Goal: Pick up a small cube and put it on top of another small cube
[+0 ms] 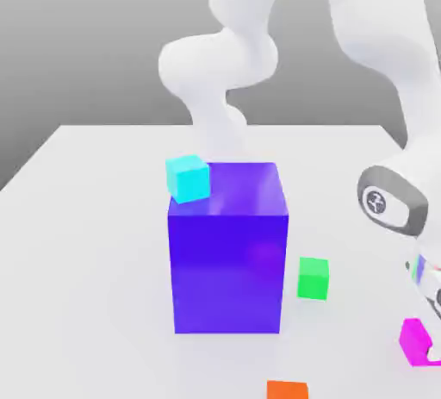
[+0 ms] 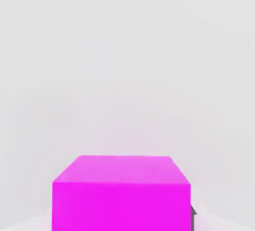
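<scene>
The arm is down at the magenta cube [image 1: 416,339] on the exterior view's right, seemingly mid-grasp; I cannot tell the jaws' state. Next: lift, carry to another cube.

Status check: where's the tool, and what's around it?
Tool low at the exterior view's right edge, by the magenta cube. Cube on the table. Green cube and big blue block stand apart, toward the exterior view's left.

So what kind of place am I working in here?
Probably a simulated tabletop test scene: a plain white table, a big blue block, and small coloured cubes, such as the magenta cube, against a blank grey backdrop.
</scene>
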Robot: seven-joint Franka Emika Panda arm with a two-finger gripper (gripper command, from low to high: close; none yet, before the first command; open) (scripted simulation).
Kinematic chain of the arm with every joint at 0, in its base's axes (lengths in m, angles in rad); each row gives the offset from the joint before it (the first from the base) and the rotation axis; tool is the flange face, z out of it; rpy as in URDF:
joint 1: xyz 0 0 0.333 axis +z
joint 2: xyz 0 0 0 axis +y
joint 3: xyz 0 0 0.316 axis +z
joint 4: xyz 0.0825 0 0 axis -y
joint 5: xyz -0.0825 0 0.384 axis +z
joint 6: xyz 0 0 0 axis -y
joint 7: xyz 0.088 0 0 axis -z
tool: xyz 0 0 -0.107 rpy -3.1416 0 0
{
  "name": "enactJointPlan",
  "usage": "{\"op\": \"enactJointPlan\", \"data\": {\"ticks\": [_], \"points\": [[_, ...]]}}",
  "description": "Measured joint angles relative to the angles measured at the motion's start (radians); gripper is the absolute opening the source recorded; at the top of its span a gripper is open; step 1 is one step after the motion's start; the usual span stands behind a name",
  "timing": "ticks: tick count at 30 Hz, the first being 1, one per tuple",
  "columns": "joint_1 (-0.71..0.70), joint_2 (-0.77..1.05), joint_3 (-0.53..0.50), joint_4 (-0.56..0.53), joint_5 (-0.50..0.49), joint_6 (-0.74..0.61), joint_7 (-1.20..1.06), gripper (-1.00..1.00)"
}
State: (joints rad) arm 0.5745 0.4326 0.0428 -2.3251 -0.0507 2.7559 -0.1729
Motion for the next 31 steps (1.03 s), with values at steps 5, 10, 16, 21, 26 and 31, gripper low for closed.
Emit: {"op": "enactJointPlan", "data": {"ticks": [5,10,16,21,26,31], "points": [[-0.032,-0.168,0.030,-0.096,0.074,-0.078,-0.063,-1.00],[-0.062,-0.342,0.052,-0.269,0.186,-0.083,-0.171,-1.00],[-0.075,-0.558,0.045,-0.482,0.200,-0.081,-0.215,-1.00],[-0.123,-0.682,0.059,-0.633,0.123,-0.050,-0.186,-1.00],[-0.145,-0.532,0.068,-0.639,0.081,0.108,-0.160,-1.00],[-0.154,-0.436,0.064,-0.636,0.048,0.199,-0.137,1.00]]}}
